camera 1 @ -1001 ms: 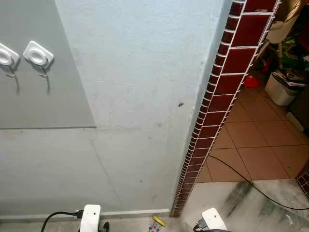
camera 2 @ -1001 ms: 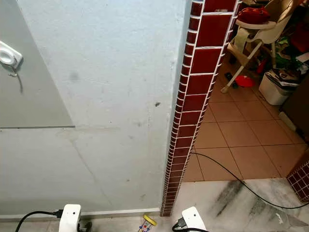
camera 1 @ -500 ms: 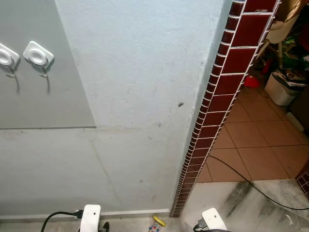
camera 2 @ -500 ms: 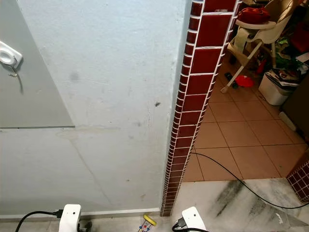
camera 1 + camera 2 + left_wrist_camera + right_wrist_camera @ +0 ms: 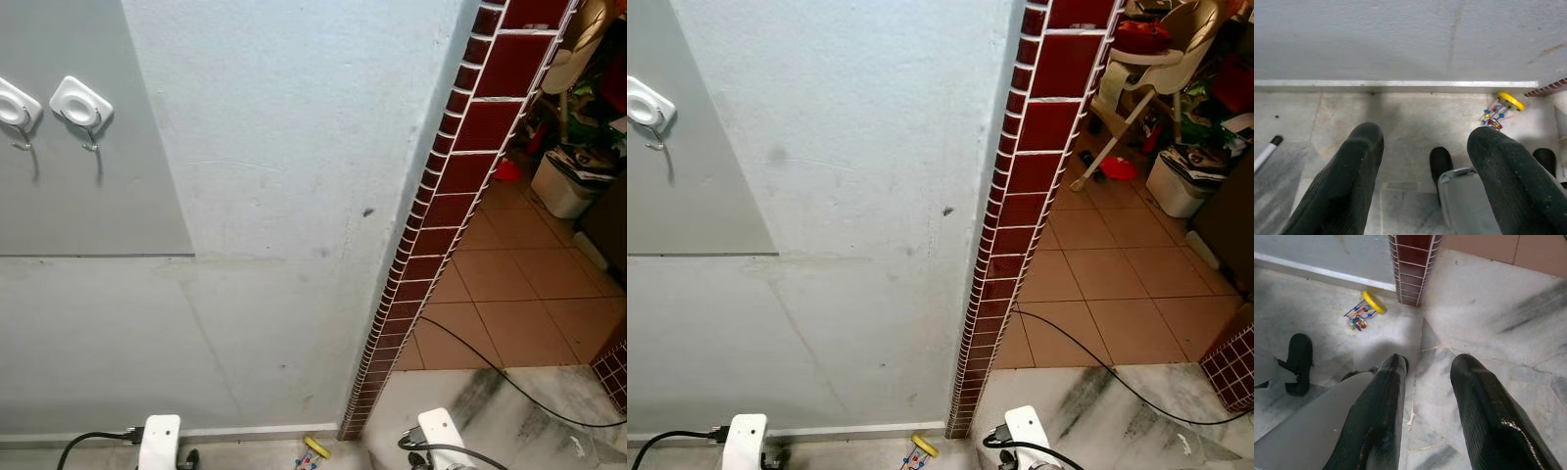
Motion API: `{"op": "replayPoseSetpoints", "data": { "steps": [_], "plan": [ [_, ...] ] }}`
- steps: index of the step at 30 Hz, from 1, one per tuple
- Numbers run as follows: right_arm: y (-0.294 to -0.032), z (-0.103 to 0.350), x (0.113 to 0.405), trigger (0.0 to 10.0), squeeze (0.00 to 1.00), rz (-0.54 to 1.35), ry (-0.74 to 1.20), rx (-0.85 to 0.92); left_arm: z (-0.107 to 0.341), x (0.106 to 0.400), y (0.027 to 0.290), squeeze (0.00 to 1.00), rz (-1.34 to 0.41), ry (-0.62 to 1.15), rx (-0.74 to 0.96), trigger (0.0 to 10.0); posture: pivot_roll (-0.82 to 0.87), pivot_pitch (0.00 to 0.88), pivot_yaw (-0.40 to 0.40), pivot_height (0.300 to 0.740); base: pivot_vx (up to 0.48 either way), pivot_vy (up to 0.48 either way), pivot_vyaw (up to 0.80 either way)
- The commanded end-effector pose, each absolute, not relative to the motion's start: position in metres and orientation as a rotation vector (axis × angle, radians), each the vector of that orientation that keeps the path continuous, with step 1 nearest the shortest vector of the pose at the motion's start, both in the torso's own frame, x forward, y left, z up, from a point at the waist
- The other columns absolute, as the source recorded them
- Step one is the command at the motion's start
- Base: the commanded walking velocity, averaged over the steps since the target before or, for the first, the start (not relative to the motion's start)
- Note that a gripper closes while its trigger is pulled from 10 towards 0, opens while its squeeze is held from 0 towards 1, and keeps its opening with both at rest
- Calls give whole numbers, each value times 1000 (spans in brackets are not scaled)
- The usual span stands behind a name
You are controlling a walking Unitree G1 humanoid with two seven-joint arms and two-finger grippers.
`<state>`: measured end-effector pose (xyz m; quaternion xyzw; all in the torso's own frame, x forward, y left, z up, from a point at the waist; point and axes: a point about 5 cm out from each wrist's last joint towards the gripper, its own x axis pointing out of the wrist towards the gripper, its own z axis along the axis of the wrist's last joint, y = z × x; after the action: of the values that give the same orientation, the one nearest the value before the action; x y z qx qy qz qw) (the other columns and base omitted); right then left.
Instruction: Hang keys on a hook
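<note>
Two white square hooks (image 5: 80,102) (image 5: 10,106) are stuck on a grey panel at the upper left of the wall. A small bunch with a yellow disc and coloured bits (image 5: 1501,110) lies on the floor at the foot of the wall, beside the tiled corner, also seen as the bunch (image 5: 314,449) in the left eye view. My left gripper (image 5: 1425,142) hangs low above the floor, open and holding nothing. My right gripper (image 5: 1431,364) also hangs low, open, with the bunch (image 5: 1364,313) ahead of it on the marble.
A dark red tiled pillar edge (image 5: 441,196) ends the wall on the right. Beyond it, a black cable (image 5: 490,367) crosses the terracotta floor, with a high chair (image 5: 1136,59) and a white bin (image 5: 563,181) further back. A white stick (image 5: 1266,149) lies on the floor.
The camera has shifted slightly, so the pillar sits a little further right. The left arm's white wrist part now sits further left at the bottom edge. Nothing was picked up.
</note>
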<state>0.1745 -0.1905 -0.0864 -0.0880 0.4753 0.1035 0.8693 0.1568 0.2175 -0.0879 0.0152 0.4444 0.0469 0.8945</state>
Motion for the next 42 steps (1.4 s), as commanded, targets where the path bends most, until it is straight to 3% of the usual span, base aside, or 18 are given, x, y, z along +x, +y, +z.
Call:
{"op": "replayPoseSetpoints", "data": {
  "steps": [1, 42],
  "plan": [
    [-194, -86, 174, 10000, 0, 204, 997, -179, -88, 157, 219, 0, 93, 922, 37, 10000, -112, 0, -5, 728, 0, 0, 0],
    [-183, -78, 194, 10000, 0, 188, 914, -132, -70, 191, 219, 0, 118, 795, 119, 10000, -110, 0, -9, 728, 0, 0, 0]
  ]
}}
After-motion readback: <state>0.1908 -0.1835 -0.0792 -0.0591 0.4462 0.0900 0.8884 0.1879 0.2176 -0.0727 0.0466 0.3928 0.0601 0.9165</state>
